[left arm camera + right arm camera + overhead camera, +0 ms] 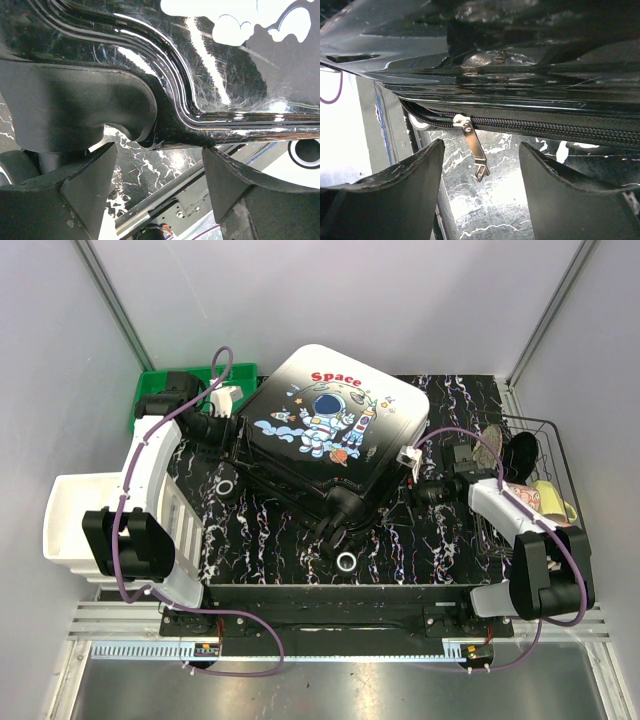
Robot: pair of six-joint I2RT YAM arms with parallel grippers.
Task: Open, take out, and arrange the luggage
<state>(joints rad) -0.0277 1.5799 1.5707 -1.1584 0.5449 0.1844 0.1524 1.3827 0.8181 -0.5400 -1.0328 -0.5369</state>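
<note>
The luggage lies flat and tilted on the black marbled tabletop, astronaut and "Space" print up. My left gripper is open at its left edge. In the left wrist view the glossy black shell and a dark wheel housing sit just beyond the open left gripper, which holds nothing. My right gripper is open at the right side. In the right wrist view the silver zipper pull hangs from the zipper between the spread fingers of the right gripper, untouched.
A green bin stands at the back left and a white drawer unit at the left. A wire basket with items stands at the right. Small white wheels show at the suitcase's near corner and left side.
</note>
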